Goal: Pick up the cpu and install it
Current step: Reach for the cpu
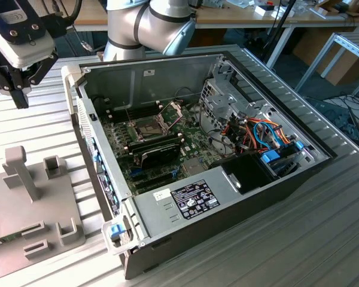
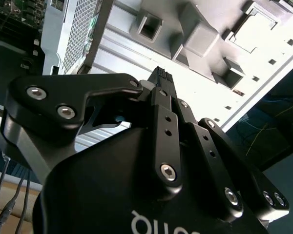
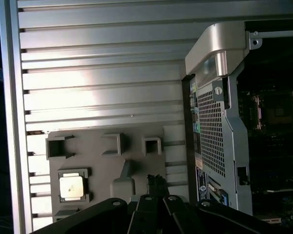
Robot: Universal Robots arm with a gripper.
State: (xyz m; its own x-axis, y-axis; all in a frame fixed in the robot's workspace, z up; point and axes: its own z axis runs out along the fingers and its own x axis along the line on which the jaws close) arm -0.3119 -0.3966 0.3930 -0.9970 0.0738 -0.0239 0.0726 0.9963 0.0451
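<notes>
At the exterior view's left the gripper (image 1: 19, 95) hangs above the slatted metal table (image 1: 299, 239), with its dark fingers drawn together and nothing between them; in both wrist views the linkages converge to one closed tip. Below it, a grey fixture plate (image 1: 42, 221) with upright posts and small pockets lies on the table. The cpu (image 3: 71, 186) sits in one of this plate's square recesses in the first wrist view. It is a small flat square chip with a pale, dull silver metal top and a slightly darker border, lying level and flush in its pocket. The closed fingertips are well apart from the chip, over the plate near a raised post, with a row of open pockets beyond them. Further to the exterior view's right stands the open computer case (image 1: 143, 78), lying on its side with its grey handle corner just beside the fixture plate. Inside it the green motherboard (image 1: 191, 146) carries the dark square socket (image 1: 151, 127), whose metal frame stands hinged up, and just beside the socket lies a longer black module (image 1: 158, 152). Near the case's front edge sits the grey power supply (image 1: 191, 200), and at the far right a bundle of orange and blue cables (image 1: 266, 134) runs among the drive bays.
</notes>
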